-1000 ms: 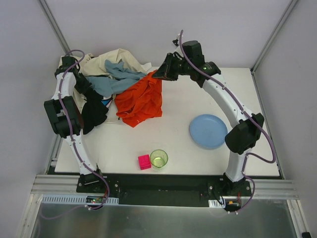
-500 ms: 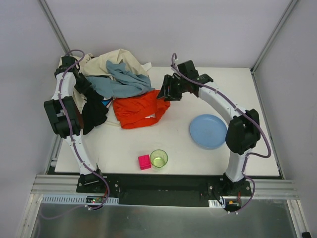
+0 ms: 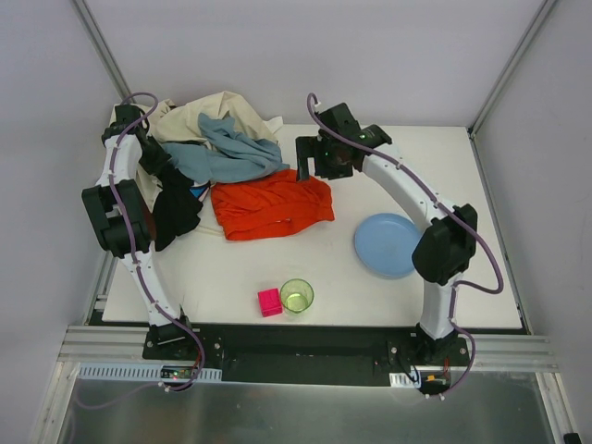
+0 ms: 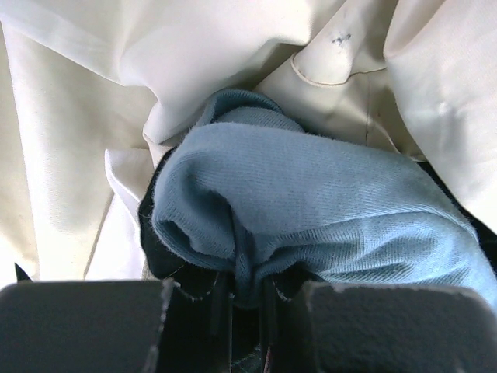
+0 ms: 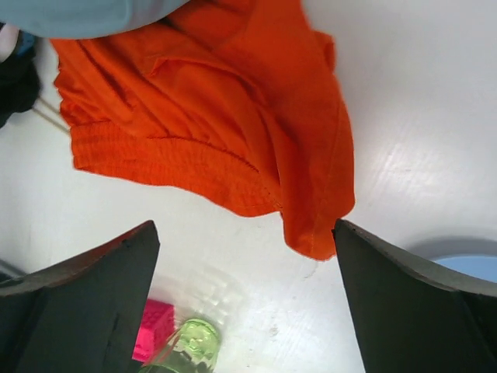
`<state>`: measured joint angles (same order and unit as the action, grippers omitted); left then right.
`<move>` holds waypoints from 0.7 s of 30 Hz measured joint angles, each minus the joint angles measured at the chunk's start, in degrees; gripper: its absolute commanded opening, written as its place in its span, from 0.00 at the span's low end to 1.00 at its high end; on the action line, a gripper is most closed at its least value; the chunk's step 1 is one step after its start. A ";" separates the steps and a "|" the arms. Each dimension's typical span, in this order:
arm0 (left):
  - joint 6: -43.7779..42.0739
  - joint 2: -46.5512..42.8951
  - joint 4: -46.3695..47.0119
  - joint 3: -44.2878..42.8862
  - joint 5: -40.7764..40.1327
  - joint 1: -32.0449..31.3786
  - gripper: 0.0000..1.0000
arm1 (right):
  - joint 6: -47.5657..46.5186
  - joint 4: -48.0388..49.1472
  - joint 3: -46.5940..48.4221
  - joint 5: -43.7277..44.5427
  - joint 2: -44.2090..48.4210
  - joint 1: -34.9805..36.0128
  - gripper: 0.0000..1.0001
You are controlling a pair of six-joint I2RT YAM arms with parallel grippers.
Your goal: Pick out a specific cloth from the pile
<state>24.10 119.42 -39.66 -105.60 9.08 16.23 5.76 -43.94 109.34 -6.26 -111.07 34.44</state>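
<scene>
The orange-red cloth lies spread on the table just right of the pile, and nothing holds it. Its upper left edge meets the pile's grey-blue cloth. My right gripper hangs open above the cloth's far right corner. In the right wrist view the cloth fills the top, with the open gripper over its hem and a thin pale cord at its left. My left gripper is shut on a fold of grey-blue cloth, with the beige sheet around it.
A blue plate lies right of the orange cloth. A green cup and a pink block stand near the front edge, also in the right wrist view as the cup and block. Black fabric hangs by the left arm.
My right gripper opened and let go of the orange cloth, which dropped and spread flat on the table. The right arm swung forward, then back. The left arm stayed still.
</scene>
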 measured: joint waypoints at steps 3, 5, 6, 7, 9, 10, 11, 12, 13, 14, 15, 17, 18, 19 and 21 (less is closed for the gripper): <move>0.17 0.00 -0.02 0.00 0.00 0.00 0.08 | -2.19 -2.82 4.35 4.37 -1.38 -0.33 0.96; 0.24 0.00 -0.02 0.00 0.04 0.00 0.08 | -2.99 -4.02 5.99 5.46 -2.58 -0.72 0.96; 0.28 0.00 -0.02 0.00 0.04 0.00 0.08 | -3.32 -4.57 6.71 5.60 -3.39 -1.03 0.96; 0.31 0.00 -0.02 0.00 0.04 0.00 0.08 | -3.56 -4.87 7.23 5.38 -4.39 -1.44 0.96; 0.33 0.00 -0.02 0.00 0.07 0.00 0.08 | -3.85 -4.94 7.67 4.07 -6.08 -2.12 0.96; 0.33 0.00 -0.04 0.00 0.07 0.00 0.08 | -3.89 -4.90 7.80 2.89 -7.17 -2.51 0.96; 0.35 0.00 -0.04 0.00 0.07 0.00 0.08 | -3.87 -4.85 7.93 1.75 -8.22 -2.78 0.96; 0.35 0.00 -0.04 0.00 0.09 0.00 0.08 | -3.82 -4.83 8.22 0.70 -9.14 -3.02 0.96; 0.35 0.00 -0.04 0.00 0.11 0.00 0.08 | -3.69 -4.59 8.63 -0.61 -10.34 -3.23 0.96; 0.35 0.00 -0.04 0.00 0.11 0.00 0.08 | -3.54 -4.22 9.01 -1.97 -11.50 -3.34 0.96; 0.35 0.00 -0.04 0.00 0.11 0.00 0.08 | -3.28 -3.87 9.40 -3.41 -12.66 -3.39 0.96; 0.35 0.00 -0.04 0.00 0.15 0.00 0.08 | -2.56 -2.56 10.25 -6.49 -14.95 -3.39 0.96; 0.35 0.00 -0.04 0.00 0.15 0.00 0.08 | -1.99 -1.70 10.62 -8.09 -16.09 -3.39 0.96; 0.35 0.00 -0.04 0.00 0.15 0.00 0.07 | -1.62 -1.01 10.86 -9.38 -16.92 -3.39 0.96; 0.35 0.00 -0.04 0.00 0.33 0.00 0.07 | -0.13 1.36 11.30 -12.81 -18.99 -3.39 0.96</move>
<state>24.45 119.42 -39.70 -105.60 9.41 16.23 5.63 -42.59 120.64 -19.07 -130.06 31.05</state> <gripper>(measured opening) 0.088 0.961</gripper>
